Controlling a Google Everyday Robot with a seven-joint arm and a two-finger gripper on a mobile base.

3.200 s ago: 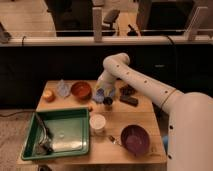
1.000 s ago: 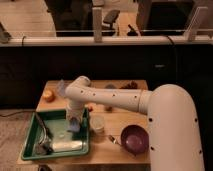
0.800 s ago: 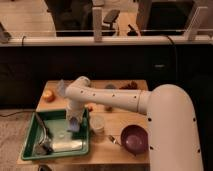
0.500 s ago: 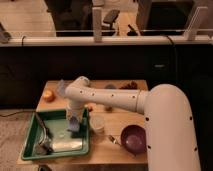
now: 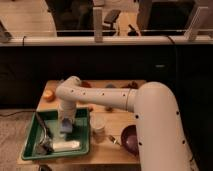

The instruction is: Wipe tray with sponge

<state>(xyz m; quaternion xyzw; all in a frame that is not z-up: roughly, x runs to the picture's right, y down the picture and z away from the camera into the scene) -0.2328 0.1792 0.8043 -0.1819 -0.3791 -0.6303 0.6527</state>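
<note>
The green tray (image 5: 82, 132) lies at the front left of the wooden table. The light-blue sponge (image 5: 65, 125) is low over the tray's back middle, at or just above its floor. My gripper (image 5: 66, 120) points down from above and is shut on the sponge. The white arm reaches in from the right, bends at an elbow (image 5: 70, 88) behind the tray, and drops down into it. A bright patch of glare and a dark utensil (image 5: 43, 135) also lie in the tray, to the front and left of the sponge.
A white cup (image 5: 98, 128) stands just right of the tray. A purple bowl (image 5: 131, 140) sits at the front right, partly behind my arm. An orange fruit (image 5: 48, 95) is at the back left corner. Small items at the table's back are partly hidden by the arm.
Since 3.2 s ago the arm swung from the back of the table to the tray, with the sponge in the gripper. Over the last second it has moved a little.
</note>
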